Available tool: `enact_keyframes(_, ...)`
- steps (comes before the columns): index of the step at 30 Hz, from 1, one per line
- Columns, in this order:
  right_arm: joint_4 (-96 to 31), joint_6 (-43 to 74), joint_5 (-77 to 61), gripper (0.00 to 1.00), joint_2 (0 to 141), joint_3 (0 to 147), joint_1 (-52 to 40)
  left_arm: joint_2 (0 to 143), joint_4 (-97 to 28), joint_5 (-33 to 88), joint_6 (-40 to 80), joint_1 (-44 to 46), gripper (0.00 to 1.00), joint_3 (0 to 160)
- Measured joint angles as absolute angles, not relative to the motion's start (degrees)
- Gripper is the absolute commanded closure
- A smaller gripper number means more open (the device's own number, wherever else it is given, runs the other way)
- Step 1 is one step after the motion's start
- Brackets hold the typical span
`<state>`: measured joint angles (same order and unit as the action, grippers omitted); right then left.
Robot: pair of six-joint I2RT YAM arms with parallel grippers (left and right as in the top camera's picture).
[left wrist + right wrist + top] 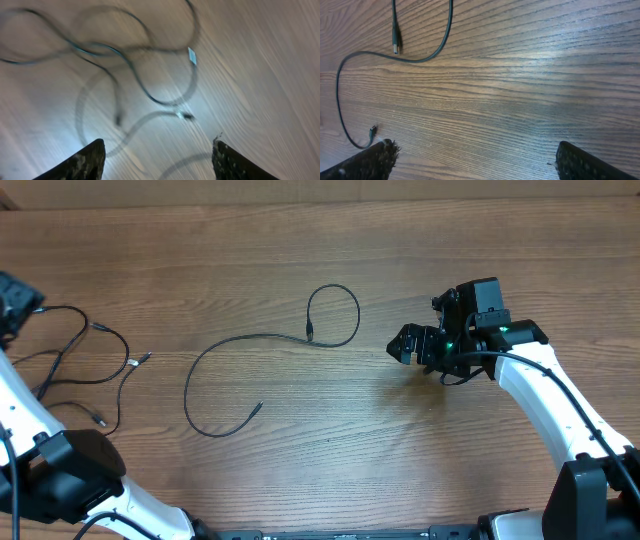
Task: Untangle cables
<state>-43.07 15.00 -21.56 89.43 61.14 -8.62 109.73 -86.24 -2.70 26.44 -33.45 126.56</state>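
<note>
Left fingers [80,162] hang spread, empty, above the tangled cables [150,95]; right fingers [367,162], likewise spread, face a lone strand [442,42]. Limp, light cords should lift best beside a plug [192,56].

This is looking like a robotics lab bench. A plain wood-grain table [400,470] is filling every view, and two white robot arms, the left arm [18,405] and the right arm [540,395], are reaching in from its near edge, each carrying a wrist camera. Only thin black cables [395,35] are lying on the table.
</note>
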Motion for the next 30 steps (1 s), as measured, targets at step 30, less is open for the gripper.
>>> enact_keyframes(30, -43.4, 15.0, -21.6, 0.00, 89.4, 61.1, -8.6, 111.0, -61.4, 7.4, 2.2, 9.5, 0.18, 104.2)
